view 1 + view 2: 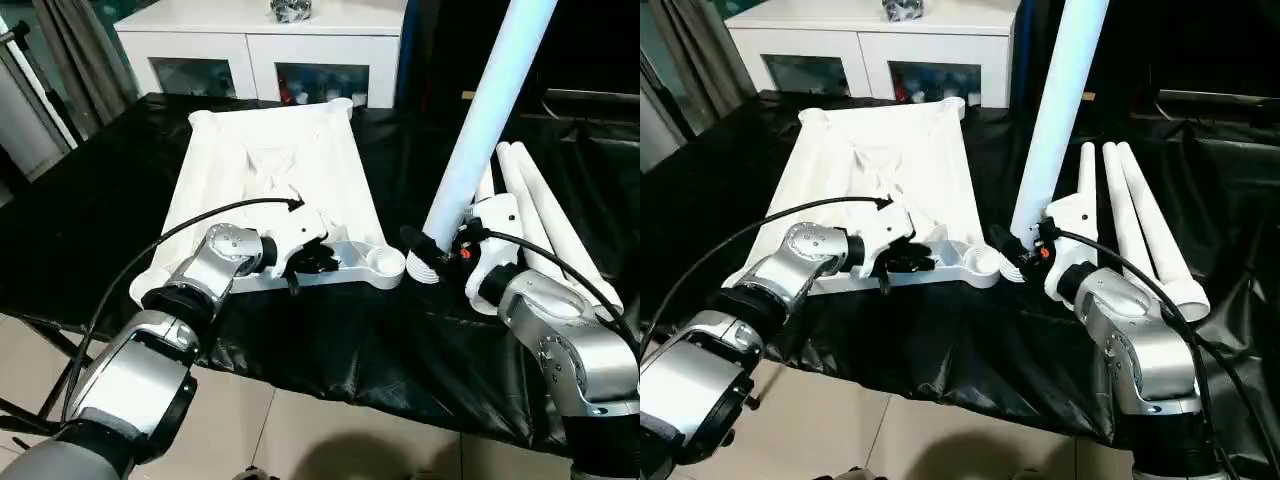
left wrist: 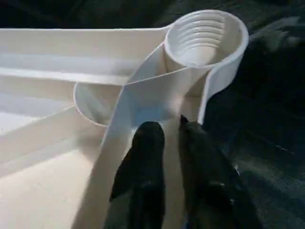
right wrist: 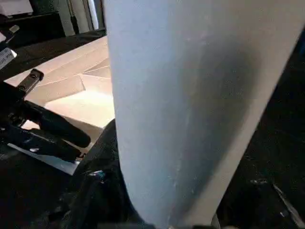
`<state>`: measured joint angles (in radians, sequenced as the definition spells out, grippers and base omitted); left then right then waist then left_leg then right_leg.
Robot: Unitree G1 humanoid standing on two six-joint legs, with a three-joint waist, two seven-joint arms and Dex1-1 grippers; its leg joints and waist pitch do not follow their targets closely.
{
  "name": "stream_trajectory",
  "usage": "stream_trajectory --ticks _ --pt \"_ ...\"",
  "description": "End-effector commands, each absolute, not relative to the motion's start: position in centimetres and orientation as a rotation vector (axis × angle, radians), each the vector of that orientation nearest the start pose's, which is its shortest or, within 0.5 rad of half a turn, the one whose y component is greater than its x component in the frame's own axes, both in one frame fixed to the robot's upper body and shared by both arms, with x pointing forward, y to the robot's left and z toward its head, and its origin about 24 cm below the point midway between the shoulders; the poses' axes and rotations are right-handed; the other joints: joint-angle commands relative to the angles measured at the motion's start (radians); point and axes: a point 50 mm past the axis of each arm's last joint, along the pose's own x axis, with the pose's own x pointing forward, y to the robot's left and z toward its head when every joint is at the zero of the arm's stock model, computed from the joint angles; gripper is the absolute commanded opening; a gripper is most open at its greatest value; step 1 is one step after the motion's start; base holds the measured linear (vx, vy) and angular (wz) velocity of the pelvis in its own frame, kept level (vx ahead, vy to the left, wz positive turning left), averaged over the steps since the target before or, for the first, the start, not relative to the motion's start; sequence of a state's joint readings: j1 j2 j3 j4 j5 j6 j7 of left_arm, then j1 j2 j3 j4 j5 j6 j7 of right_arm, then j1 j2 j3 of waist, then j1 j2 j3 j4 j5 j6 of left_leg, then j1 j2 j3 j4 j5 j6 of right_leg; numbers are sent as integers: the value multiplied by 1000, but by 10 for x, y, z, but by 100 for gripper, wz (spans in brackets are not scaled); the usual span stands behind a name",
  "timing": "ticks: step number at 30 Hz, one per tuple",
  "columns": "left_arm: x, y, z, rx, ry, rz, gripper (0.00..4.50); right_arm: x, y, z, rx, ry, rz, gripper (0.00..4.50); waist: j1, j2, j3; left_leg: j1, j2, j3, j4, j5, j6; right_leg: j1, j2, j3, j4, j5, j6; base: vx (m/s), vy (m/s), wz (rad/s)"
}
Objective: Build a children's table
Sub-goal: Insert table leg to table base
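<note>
The white table top [image 1: 270, 170] lies underside up on the black-draped table. My left gripper [image 1: 318, 262] sits at its near rim, just left of the near right corner socket [image 1: 384, 263]. In the left wrist view its fingers [image 2: 147, 157] stand close together, both inside the rim's channel below the ribbed socket [image 2: 200, 33]. My right gripper [image 1: 437, 248] is shut on a white leg [image 1: 490, 110] near its lower end. The leg rises steeply, leaning to the right, and its ribbed end [image 1: 430, 270] is held above the cloth just right of that socket.
Three more white legs [image 1: 545, 210] lie side by side on the cloth at the right. A white cabinet with glass doors [image 1: 260, 50] stands behind the table. The black cloth [image 1: 380, 340] hangs over the near edge above a tiled floor.
</note>
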<state>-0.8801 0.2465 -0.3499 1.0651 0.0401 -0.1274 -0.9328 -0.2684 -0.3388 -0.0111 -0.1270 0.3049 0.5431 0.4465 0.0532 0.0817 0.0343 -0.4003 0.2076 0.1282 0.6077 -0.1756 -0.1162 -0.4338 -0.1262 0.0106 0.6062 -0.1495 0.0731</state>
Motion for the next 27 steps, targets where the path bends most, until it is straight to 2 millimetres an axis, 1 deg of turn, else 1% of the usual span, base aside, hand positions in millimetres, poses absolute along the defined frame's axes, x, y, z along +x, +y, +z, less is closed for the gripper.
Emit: stream_trajectory --ticks 1,2,3,4,5,6,7,8,9,10,12,13,14,15,16,17,18,19,20,23,25,26,27 --pt "356 106 55 486 415 -1187 42 292 -165 113 -48 130 552 192 0 -10 -69 8 -37 39 -79 -250 -18 69 34 -24 -74 -226 -201 0 0 0" --pt "357 106 55 482 414 -1190 42 292 -166 113 -49 130 551 192 1 -11 -70 9 -37 40 -79 -249 -18 68 34 -24 -74 -223 -202 0 0 0" --pt "357 106 55 479 414 -1192 40 293 -167 114 -50 130 550 192 0 -9 -70 8 -37 40 -78 -246 -18 69 35 -24 -74 -211 -205 0 0 0" --pt "357 107 55 478 414 -1192 25 293 -167 114 -50 130 550 192 1 -9 -71 9 -36 39 -78 -242 -18 69 34 -24 -72 -201 -207 0 0 0" --pt "357 107 55 477 414 -1191 25 293 -168 114 -52 130 548 192 1 -8 -71 8 -36 39 -78 -237 -17 70 34 -24 -71 -184 -212 0 0 0" --pt "358 107 55 481 412 -1185 12 293 -168 114 -53 130 548 192 1 -8 -71 8 -36 39 -78 -236 -16 70 34 -25 -70 -174 -215 0 0 0" --pt "359 108 55 488 411 -1172 53 293 -169 114 -55 131 548 192 1 -8 -70 9 -36 39 -78 -242 -15 70 34 -25 -71 -177 -217 0 0 0" --pt "359 108 55 482 413 -1166 64 293 -169 114 -55 131 547 192 1 -9 -71 9 -36 39 -78 -241 -14 71 34 -25 -71 -175 -217 0 0 0" --pt "359 108 55 459 424 -1175 64 293 -169 114 -55 131 547 192 1 -7 -71 10 -36 40 -78 -238 -14 70 34 -24 -71 -172 -219 0 0 0" --pt "359 108 55 447 429 -1177 55 293 -169 114 -57 132 547 192 0 -7 -71 9 -36 40 -78 -236 -14 71 34 -24 -70 -170 -219 0 0 0" --pt "358 107 55 445 433 -1186 63 293 -169 113 -58 134 547 192 1 -7 -70 10 -36 40 -78 -241 -14 70 34 -24 -72 -177 -220 0 0 0" --pt "358 107 55 452 433 -1191 83 292 -169 113 -58 134 548 192 1 -8 -71 10 -36 40 -79 -244 -14 71 33 -24 -73 -181 -220 0 0 0" --pt "358 107 54 449 430 -1193 100 292 -169 113 -60 136 550 192 0 -3 -70 11 -36 39 -79 -245 -15 70 34 -24 -72 -180 -220 0 0 0" --pt "358 106 54 447 429 -1194 99 292 -169 113 -60 137 550 192 -1 -5 -70 10 -35 39 -79 -244 -15 72 34 -24 -72 -169 -222 0 0 0" --pt "358 106 54 439 427 -1195 99 292 -169 113 -60 137 550 192 0 -6 -71 10 -35 39 -79 -241 -14 72 34 -25 -72 -164 -222 0 0 0" --pt "358 106 54 444 429 -1194 106 291 -170 113 -62 138 550 192 -1 -2 -71 10 -36 39 -79 -235 -13 73 34 -25 -71 -157 -224 0 0 0" --pt "358 106 54 445 433 -1198 121 291 -170 113 -63 139 550 192 -1 -4 -73 10 -35 39 -78 -227 -11 73 34 -25 -71 -143 -226 0 0 0" --pt "358 105 54 440 440 -1200 135 291 -171 113 -64 141 549 192 0 1 -73 11 -35 39 -78 -216 -10 74 34 -25 -69 -125 -231 0 0 0" --pt "358 105 54 436 441 -1200 140 291 -171 113 -64 141 549 192 -1 -1 -73 11 -35 40 -77 -214 -9 73 34 -25 -70 -119 -233 0 0 0" --pt "360 103 59 375 418 -1202 141 291 -172 113 -64 141 546 192 1 -2 -75 10 -36 41 -75 -191 -1 76 34 -25 -67 -93 -241 0 0 0" --pt "360 102 60 366 417 -1207 142 291 -173 113 -63 141 545 192 1 -1 -76 10 -36 42 -75 -187 2 76 33 -25 -68 -93 -245 0 0 0" --pt "360 103 60 372 421 -1209 143 291 -172 113 -64 142 545 192 2 -1 -75 11 -36 41 -75 -186 2 76 33 -25 -67 -90 -246 0 0 0" --pt "360 103 60 378 424 -1210 143 291 -172 113 -64 142 545 192 2 4 -75 10 -36 41 -75 -187 2 77 33 -25 -68 -90 -246 0 0 0"
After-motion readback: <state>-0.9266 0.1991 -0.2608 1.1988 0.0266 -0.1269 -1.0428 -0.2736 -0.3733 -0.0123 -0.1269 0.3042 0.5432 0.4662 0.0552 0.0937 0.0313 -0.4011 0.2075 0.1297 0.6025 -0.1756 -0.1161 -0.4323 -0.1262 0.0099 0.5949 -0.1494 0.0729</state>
